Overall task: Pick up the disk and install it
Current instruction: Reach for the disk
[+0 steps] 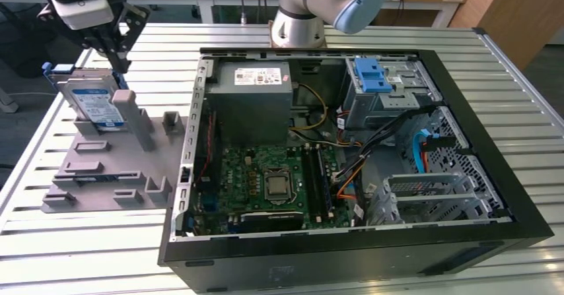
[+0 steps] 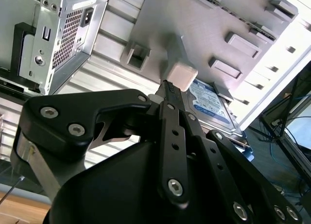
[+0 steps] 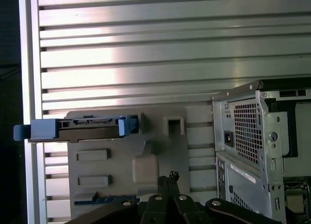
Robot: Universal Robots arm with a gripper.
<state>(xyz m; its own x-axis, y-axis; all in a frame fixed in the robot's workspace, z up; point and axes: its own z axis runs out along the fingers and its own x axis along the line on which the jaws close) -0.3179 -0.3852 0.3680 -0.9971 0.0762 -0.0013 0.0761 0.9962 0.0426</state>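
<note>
Disk (image 1: 92, 105) stands on edge in a grey rack (image 1: 105, 173). Gripper (image 1: 117, 61) hangs just above the rack, pincer closed, empty. An open computer case (image 1: 352, 255) sits beside the rack.

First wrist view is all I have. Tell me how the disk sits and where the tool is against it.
Observer: In the exterior view the disk stands on edge in the grey holder plate, with its white-and-blue label turned toward the tall grey post.
Operator: Now give me the tool's height.
Observer: The tool hangs just above the top of that post, beside the disk's upper edge, and holds nothing.
Operator: Describe the inside of the case.
Observer: The computer case lies open on its side. The motherboard is showing, and a blue plastic part sits in the far corner, toward the exterior view's right.
</note>
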